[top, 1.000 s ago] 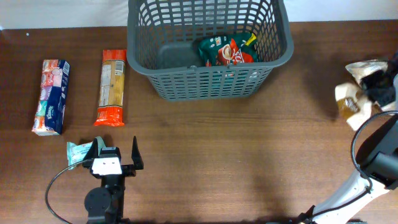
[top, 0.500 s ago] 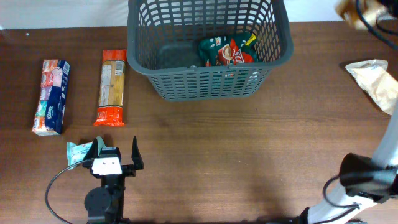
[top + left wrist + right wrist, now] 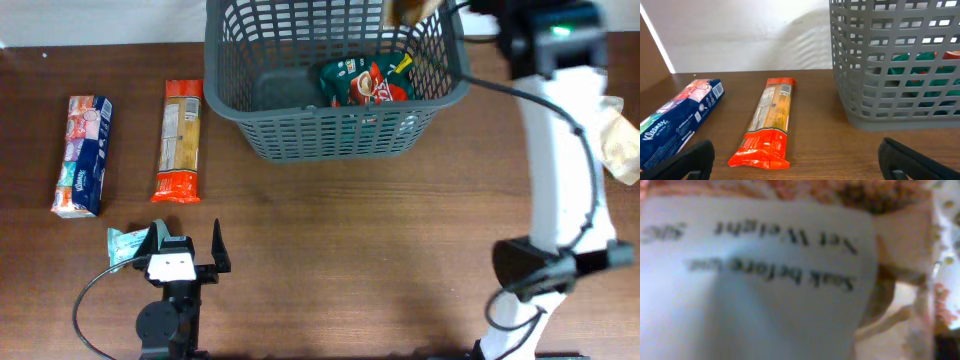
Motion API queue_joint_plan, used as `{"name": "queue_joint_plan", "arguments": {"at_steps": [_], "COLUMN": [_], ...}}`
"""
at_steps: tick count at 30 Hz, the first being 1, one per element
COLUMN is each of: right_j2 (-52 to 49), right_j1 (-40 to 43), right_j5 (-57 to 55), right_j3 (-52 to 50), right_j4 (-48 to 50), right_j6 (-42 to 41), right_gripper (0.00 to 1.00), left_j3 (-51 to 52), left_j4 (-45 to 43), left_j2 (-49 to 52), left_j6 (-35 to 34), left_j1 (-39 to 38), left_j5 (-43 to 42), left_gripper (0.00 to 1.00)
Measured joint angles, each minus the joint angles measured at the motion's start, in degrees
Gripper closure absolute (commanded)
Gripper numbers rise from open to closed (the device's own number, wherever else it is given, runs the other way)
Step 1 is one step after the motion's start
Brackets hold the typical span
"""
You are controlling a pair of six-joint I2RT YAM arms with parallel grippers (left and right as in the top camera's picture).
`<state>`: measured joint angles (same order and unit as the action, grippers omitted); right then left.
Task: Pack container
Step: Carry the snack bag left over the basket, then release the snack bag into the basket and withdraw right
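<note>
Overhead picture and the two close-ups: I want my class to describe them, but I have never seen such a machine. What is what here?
Two robot arms work at a brown table. The wide picture looks down from above; each close-up comes from a camera on one arm's wrist. The left arm's fingers stand wide open and empty. On the table lie a blue tissue pack, an orange packet, a small teal packet and, far right, a pale packet. The grey basket holds a green snack bag. The right arm reaches over the basket, its fingers shut on a brownish packet; its camera is filled by that packet's white label.
</note>
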<state>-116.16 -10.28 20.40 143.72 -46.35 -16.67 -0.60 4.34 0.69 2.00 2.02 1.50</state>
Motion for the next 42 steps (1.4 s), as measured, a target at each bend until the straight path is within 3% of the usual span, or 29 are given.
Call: {"name": "queue_joint_plan", "arguments": {"at_steps": [5,13,14,15,16,24,25,28,30,32,42], "right_j2": [-6.0,-12.9,-13.6,-14.1,-14.6,-15.2,-15.2,-15.2,-15.2,-15.2,-15.2], "right_j1": [-3.9,-3.7,-3.5,-3.4,-3.3,-3.3,-3.3,-3.3,-3.3,-3.3,-3.3], "right_j5": [-3.6,-8.4,-8.8,-9.0,-9.3,-10.6,-10.7,-11.2,-11.4,-11.4,-11.6], "right_j3": [-0.4,-0.5,-0.5,-0.5,-0.5,-0.7,-0.7,-0.7,-0.7,-0.7,-0.7], "right_j4": [-4.7,-10.1,-10.6,-10.9,-11.2,-13.3,-13.8,-15.0,-15.0,-15.0,-14.9], "right_j6": [2.5,3.7,3.7,3.8,4.1,6.1,6.1,6.4,6.6,6.7,7.2], "right_gripper": [0.96,0.96,0.9,0.77,0.75,0.74,0.68,0.23,0.08,0.01,0.01], "left_j3": [0.0,0.0,0.0,0.0,0.0,0.0,0.0,0.0,0.0,0.0,0.0], "left_j4": [0.0,0.0,0.0,0.0,0.0,0.0,0.0,0.0,0.0,0.0,0.0], "left_j2": [0.0,0.0,0.0,0.0,0.0,0.0,0.0,0.0,0.0,0.0,0.0], "left_j6": [0.0,0.0,0.0,0.0,0.0,0.0,0.0,0.0,0.0,0.0,0.0], "left_j1": [0.0,0.0,0.0,0.0,0.0,0.0,0.0,0.0,0.0,0.0,0.0], "left_j5": [0.0,0.0,0.0,0.0,0.0,0.0,0.0,0.0,0.0,0.0,0.0], "left_gripper": [0.01,0.01,0.01,0.01,0.01,0.01,0.01,0.01,0.01,0.01,0.01]}}
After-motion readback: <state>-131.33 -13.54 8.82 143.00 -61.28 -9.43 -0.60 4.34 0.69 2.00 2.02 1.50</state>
